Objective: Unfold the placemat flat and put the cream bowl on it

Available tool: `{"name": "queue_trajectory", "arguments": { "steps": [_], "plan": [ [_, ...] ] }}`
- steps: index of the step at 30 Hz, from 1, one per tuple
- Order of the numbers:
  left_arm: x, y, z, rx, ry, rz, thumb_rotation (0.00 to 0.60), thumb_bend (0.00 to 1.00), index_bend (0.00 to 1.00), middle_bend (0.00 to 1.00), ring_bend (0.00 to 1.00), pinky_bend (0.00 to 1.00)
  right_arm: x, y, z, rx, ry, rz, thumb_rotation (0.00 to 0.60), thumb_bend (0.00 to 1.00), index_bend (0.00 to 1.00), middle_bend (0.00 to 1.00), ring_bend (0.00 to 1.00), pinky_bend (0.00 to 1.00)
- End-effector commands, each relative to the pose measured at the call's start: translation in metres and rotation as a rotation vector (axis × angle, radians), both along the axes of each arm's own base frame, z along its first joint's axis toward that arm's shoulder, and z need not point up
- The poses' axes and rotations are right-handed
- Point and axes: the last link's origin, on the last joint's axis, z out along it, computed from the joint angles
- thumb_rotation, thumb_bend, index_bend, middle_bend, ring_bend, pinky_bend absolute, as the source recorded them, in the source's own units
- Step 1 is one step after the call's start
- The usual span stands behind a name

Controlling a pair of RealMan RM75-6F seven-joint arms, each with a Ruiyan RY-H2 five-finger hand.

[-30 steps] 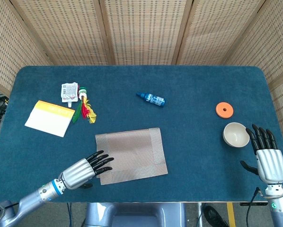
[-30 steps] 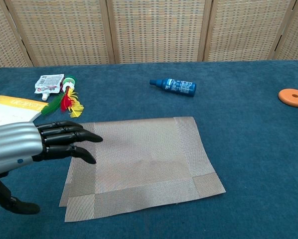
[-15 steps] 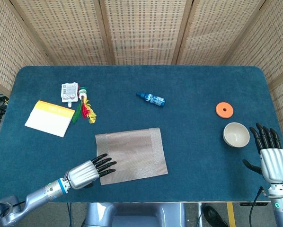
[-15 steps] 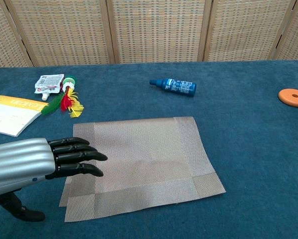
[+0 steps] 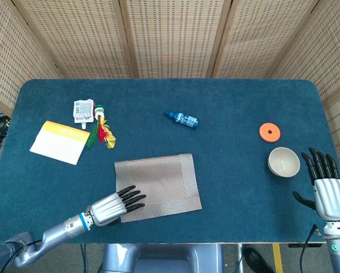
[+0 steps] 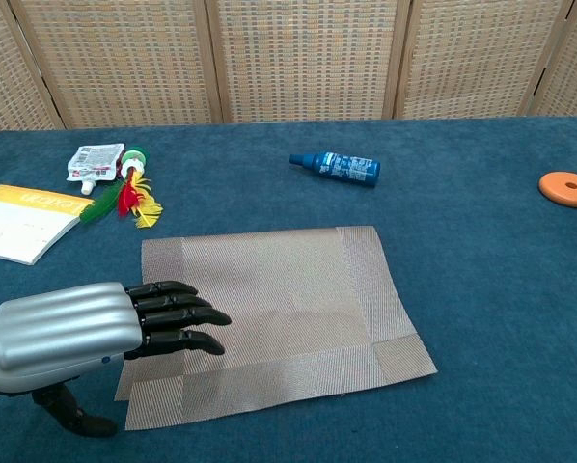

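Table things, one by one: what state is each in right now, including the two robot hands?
Placemat: still folded, lying on the table.
Bowl: upright, empty, off the placemat.
Left robot hand: open, fingers over the placemat's near left corner.
Right robot hand: open, beside the bowl, holding nothing.
Bottle: on its side.
Orange disc: flat.
Booklet: closed.

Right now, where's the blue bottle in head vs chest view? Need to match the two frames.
Head view: blue bottle lies on its side at upper centre of the table, beyond the placemat's far edge.
Chest view: blue bottle sits centre, slightly right, again beyond the placemat, cap pointing left.
Shared landmark: the orange disc, right of the bottle in both views.
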Motion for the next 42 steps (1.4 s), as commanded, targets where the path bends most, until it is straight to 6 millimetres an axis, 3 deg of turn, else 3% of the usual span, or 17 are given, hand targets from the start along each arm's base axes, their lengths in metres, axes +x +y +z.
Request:
{"name": "queue_trajectory", "arguments": {
  "steps": [1,7,17,24,30,42],
  "plan": [
    [0.002,0.001,-0.003,-0.002,0.004,0.0,0.6,0.22,0.13,0.0,0.0,0.0,0.0,0.0,0.001,-0.002,-0.001,0.0,0.6,0.0,0.09,0.0,0.0,0.0],
    [0.008,0.002,-0.004,-0.004,-0.007,-0.001,0.6,0.37,0.14,0.0,0.0,0.0,0.002,0.001,0.002,-0.006,-0.003,0.008,0.6,0.0,0.09,0.0,0.0,0.0],
    [0.01,0.001,-0.013,-0.012,0.0,0.027,0.6,0.45,0.17,0.0,0.0,0.0,0.004,0.003,0.004,-0.012,-0.008,0.021,0.6,0.0,0.09,0.0,0.0,0.0],
    [0.009,0.0,-0.017,-0.009,0.008,0.053,0.6,0.5,0.24,0.0,0.0,0.0,0.005,0.004,0.006,-0.018,-0.013,0.028,0.6,0.0,0.1,0.0,0.0,0.0],
    [0.007,0.001,-0.018,-0.005,0.004,0.07,0.6,0.54,0.39,0.0,0.0,0.0,0.006,0.005,0.008,-0.022,-0.019,0.034,0.6,0.0,0.1,0.0,0.0,0.0],
    [0.007,-0.001,-0.019,0.0,-0.001,0.072,0.6,0.54,0.51,0.0,0.0,0.0,0.008,0.006,0.01,-0.03,-0.024,0.041,0.6,0.0,0.1,0.0,0.0,0.0]
  ]
}}
